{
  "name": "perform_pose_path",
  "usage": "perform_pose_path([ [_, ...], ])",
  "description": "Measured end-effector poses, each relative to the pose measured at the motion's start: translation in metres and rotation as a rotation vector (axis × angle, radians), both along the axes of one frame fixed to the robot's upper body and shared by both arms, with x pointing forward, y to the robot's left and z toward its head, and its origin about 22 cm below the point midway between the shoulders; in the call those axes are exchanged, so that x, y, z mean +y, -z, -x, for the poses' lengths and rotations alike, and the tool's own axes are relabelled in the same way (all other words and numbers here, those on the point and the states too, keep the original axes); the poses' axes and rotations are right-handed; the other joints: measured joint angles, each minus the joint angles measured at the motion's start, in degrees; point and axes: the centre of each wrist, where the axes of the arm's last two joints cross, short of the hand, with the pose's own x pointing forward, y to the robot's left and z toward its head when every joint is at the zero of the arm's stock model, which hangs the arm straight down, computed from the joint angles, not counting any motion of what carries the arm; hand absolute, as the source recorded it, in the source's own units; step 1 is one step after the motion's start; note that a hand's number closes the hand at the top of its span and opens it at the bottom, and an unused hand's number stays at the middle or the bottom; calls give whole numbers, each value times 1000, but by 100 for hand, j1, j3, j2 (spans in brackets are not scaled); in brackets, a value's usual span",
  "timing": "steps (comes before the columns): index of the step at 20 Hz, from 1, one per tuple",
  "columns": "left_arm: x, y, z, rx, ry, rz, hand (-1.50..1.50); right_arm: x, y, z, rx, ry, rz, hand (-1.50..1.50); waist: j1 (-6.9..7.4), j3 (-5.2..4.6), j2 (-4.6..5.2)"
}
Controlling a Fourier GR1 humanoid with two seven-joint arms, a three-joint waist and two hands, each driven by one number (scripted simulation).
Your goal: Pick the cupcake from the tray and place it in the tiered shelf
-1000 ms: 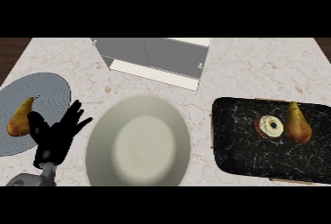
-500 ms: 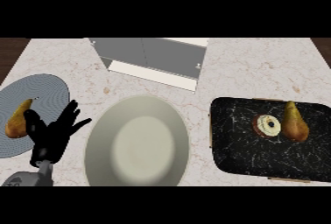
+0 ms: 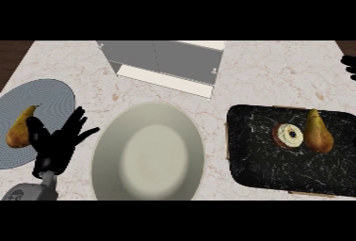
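The right hand (image 3: 348, 66) is now seen at the far right edge; its fingers cannot be told. The cupcake (image 3: 289, 135) is left untouched on the tray (image 3: 264, 160). The left hand (image 3: 55, 143) is kept open.

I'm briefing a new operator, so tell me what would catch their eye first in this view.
The big pale bowl dominates the middle of the counter. To its right, the black marbled tray holds the cupcake right beside a pear. At the lower left, the left hand rests open next to a grey plate carrying a second pear; the tiered shelf sits at the top.
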Motion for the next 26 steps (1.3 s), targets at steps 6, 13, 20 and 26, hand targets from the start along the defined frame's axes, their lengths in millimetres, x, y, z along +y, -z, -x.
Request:
perform_pose_path([
  [6, -1, 1, -2, -1, -6, -10, 0, 30, 4, 0, 65, -19, 86, -150, 13, 9, 6],
  [13, -4, 1, 1, -7, -6, -12, 0, 51, 15, 5, 115, 14, 170, -150, 15, 15, 5],
  [20, -5, 2, 0, -6, -12, -8, 0, 63, 41, 17, 113, 46, 223, -150, 10, 19, 2],
  [26, -3, 3, 0, -12, -4, -1, 0, 68, 58, 18, 124, 52, 240, -150, 13, 20, 6],
])
